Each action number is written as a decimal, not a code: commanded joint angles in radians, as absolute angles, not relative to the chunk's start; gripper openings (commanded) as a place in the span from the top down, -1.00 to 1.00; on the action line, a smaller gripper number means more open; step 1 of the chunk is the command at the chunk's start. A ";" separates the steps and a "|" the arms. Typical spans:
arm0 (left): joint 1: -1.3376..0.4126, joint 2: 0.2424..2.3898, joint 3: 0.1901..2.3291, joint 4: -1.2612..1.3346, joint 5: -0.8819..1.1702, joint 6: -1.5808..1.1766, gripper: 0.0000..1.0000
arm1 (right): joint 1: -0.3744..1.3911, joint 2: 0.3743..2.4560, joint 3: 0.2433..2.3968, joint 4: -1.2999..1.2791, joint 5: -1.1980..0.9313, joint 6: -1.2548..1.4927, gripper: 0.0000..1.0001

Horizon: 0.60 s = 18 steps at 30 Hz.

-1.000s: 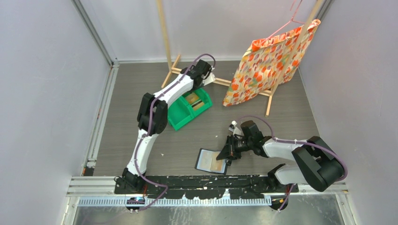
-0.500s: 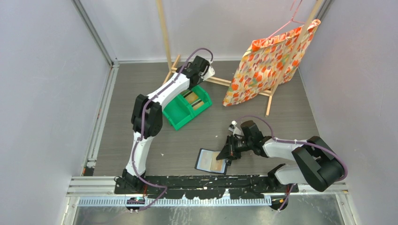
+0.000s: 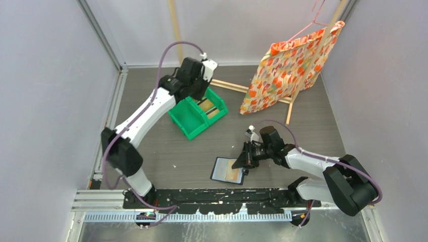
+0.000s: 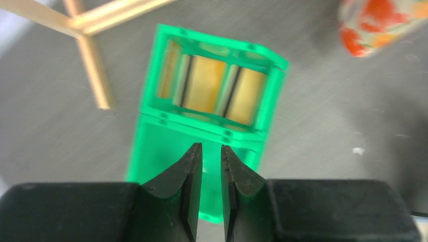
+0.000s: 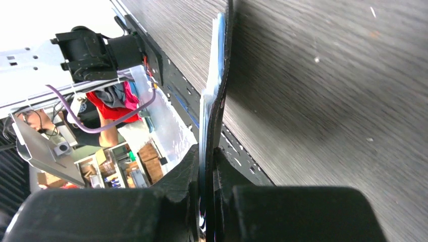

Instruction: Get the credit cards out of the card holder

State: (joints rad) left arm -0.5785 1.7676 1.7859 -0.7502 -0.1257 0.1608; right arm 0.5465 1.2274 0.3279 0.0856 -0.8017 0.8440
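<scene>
Grey wood-grain laminate is seen across the worktop, marked by a few pale specks. The worktop is enclosed on three sides by plain lilac-grey walls. An aluminium rail is laid along its left edge and a black strip along its near edge. Beyond the near edge, a cluttered room with boxes and a person in a red top can be made out in the right wrist view.

At the far edge a wooden rack is stood, and an orange flowered cloth is hung from it towards the far right corner. A green bin is set just in front of the rack, left of centre. Several credit cards are laid flat in the bin's far compartment; the near compartment is seen bare.

The card holder is laid open close to the middle of the near edge, and a tan card is shown in its right inner half. Its right edge is pinched by the right claw, whose fingers are clenched on the dark cover and pale lining. The left claw is held above the bin, its fingers parted by a narrow gap with nothing between them.
</scene>
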 commanded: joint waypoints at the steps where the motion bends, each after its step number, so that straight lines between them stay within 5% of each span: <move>1: -0.577 1.584 1.569 -0.710 0.146 -0.155 0.56 | 0.543 1.202 0.389 0.076 -0.812 0.801 0.97; 6: -0.595 1.330 1.166 -0.404 0.391 -0.547 0.59 | 0.544 1.219 0.386 0.114 -0.808 0.812 0.97; 14: -0.709 0.986 0.604 0.104 0.480 -1.015 0.50 | 0.542 1.268 0.353 0.426 -0.869 0.948 0.98; 18: -0.710 0.847 0.484 0.073 0.427 -1.065 0.44 | 0.545 1.296 0.375 0.409 -0.846 0.963 0.98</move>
State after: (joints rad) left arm -0.7116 0.9573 0.5430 -0.0925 0.4160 -0.9009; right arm 0.5461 1.2728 0.3550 0.3031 -0.8288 0.9165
